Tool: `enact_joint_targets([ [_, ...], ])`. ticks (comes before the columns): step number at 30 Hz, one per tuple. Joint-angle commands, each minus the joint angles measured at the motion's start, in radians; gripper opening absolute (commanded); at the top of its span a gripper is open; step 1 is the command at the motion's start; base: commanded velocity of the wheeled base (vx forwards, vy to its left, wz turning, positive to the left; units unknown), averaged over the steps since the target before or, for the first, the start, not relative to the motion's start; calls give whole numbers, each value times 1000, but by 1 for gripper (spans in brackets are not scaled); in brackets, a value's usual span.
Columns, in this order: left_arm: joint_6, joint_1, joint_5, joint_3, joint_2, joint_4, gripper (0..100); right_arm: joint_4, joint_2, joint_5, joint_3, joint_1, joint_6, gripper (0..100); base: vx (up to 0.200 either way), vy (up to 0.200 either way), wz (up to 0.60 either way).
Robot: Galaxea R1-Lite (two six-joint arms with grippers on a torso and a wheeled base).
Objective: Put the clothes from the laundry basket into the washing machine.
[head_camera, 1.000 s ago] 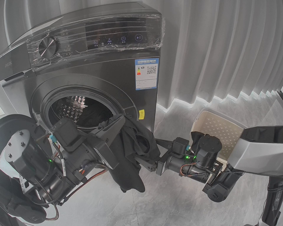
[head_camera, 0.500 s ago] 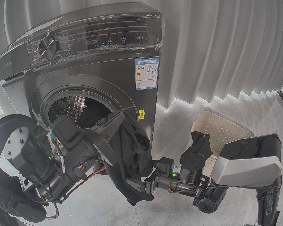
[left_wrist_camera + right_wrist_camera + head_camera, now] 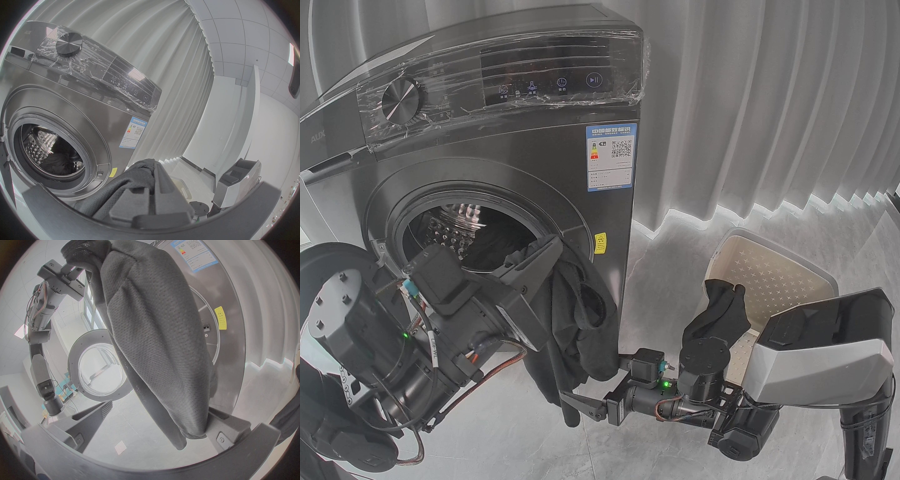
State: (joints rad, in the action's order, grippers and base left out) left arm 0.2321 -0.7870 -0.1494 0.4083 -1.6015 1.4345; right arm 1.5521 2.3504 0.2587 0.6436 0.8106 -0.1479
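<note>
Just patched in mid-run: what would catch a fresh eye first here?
A dark garment hangs from the shut left gripper in front of the open washing machine, its tail between the fingers of the open right gripper. Another dark piece drapes over the laundry basket on the floor to the right.

The jaws of the left gripper [image 3: 550, 247] are plainly in view in front of the dark garment [image 3: 575, 319] hung from them. The lower rim of the opening of the washing machine [image 3: 506, 156] is hidden behind the left arm [image 3: 444, 312], and the machine's left side is cut off by the picture's edge. A dark heap [image 3: 57, 162] inside the drum [image 3: 39, 147] may be clothes; it cannot be made out. The laundry basket [image 3: 775, 275] is partly blocked by the right arm [image 3: 700, 375].
</note>
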Motion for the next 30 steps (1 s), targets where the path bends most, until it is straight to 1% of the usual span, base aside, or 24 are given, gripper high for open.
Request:
enact_joint_targets([
  [1,1,-1,-1,4,2,0,0,0,12,-1,10,1,4,100,0,0,0],
  [7,3,-8,-4,14,2,0,0,-1,58,-12,83,-4,11,100,0,0,0],
  [10,3,-9,-4,14,0,0,0,-3,84,-53,128,-4,11,100,0,0,0],
  [14,3,-9,-6,21,2,0,0,-3,104,-56,171,-16,11,100,0,0,0],
  [19,6,-9,-6,40,3,0,0,-3,115,-59,189,-16,11,100,0,0,0],
  [29,7,-11,-6,47,2,24,0,-3,128,-61,189,1,10,100,0,0,0],
  [30,7,-11,-6,49,2,24,0,-3,130,-61,189,1,11,0,0,0,0],
])
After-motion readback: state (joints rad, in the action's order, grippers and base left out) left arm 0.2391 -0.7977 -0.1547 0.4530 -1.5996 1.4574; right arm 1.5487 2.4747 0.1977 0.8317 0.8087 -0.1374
